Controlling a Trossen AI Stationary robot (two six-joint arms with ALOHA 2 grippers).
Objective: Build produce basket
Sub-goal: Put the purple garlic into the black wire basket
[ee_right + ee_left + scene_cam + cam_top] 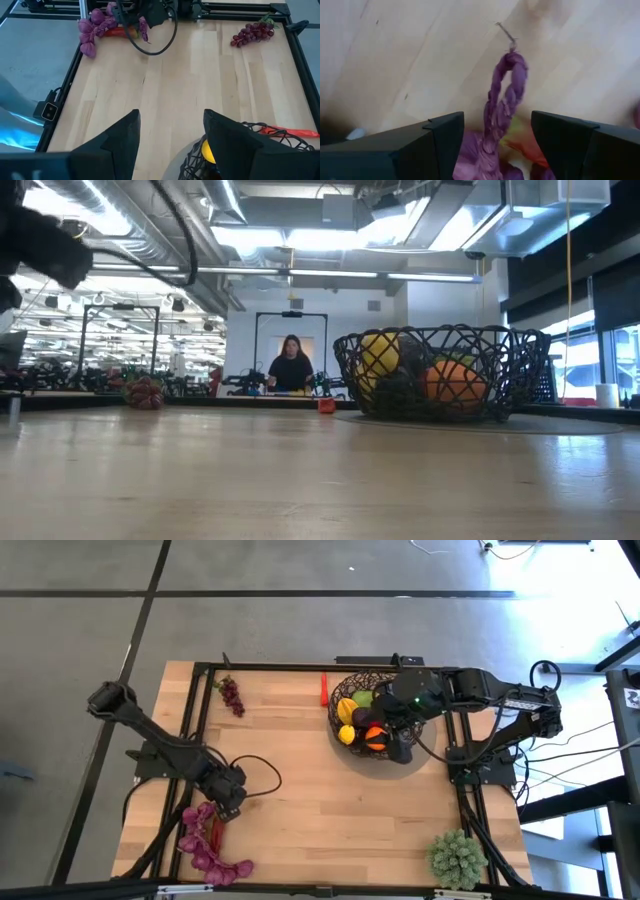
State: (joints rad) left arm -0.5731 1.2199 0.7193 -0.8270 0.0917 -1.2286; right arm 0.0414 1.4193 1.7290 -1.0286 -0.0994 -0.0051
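The dark open-weave basket (365,720) stands at the table's far right and holds an orange (455,380), yellow fruits (380,352) and a green one. My right gripper (170,135) is open and empty, hanging over the basket's near rim (250,140). My left gripper (497,140) is open at the near left. Its fingers stand on either side of the braided purple loop of the string of purple bulbs, apart from it. A red chilli (216,832) lies beside the bulbs. Purple grapes (232,695) and a second red chilli (323,688) lie at the far edge.
A spiky pale green plant ball (457,858) sits at the near right corner. A black cable (262,778) loops above the table beside my left gripper. Bare wood (320,800) spreads across the table's middle. A person (291,365) sits in the room behind.
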